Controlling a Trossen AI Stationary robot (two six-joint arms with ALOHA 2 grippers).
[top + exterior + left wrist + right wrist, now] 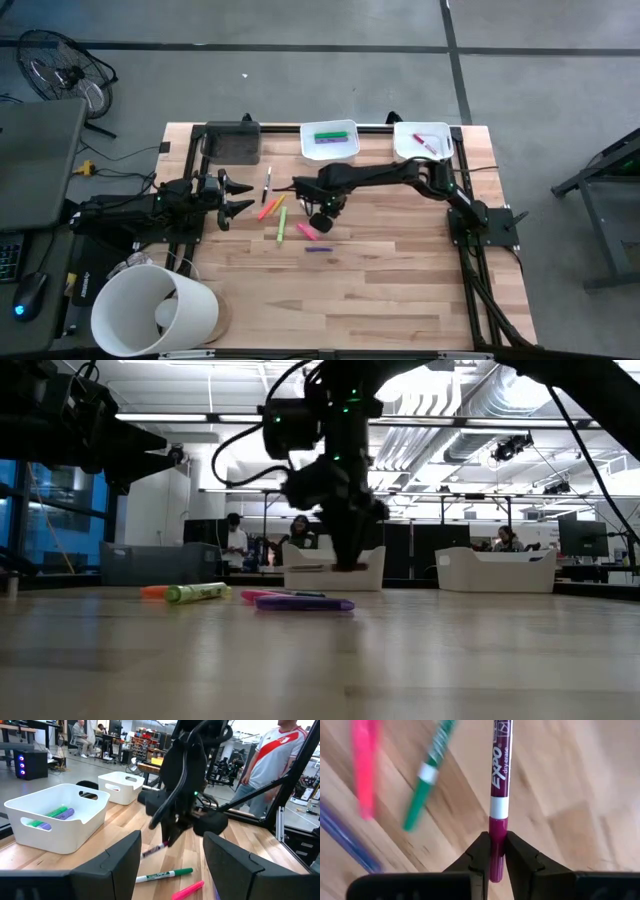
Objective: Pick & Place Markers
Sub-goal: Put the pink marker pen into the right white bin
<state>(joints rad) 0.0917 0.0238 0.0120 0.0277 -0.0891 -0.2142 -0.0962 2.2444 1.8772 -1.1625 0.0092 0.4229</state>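
Right gripper [497, 851]: fingers closed on the cap end of a maroon-capped white dry-erase marker [499, 780], held clear above the wooden table [400, 290] near its middle. Judged light, rigid and smooth-barrelled; an end grip may let it pivot, so mid-barrel hold is safer. A green marker [429, 775] and pink marker [364, 765] lie loose below. Left gripper [170, 870]: fingers partly open, empty, waiting at the table's left side.
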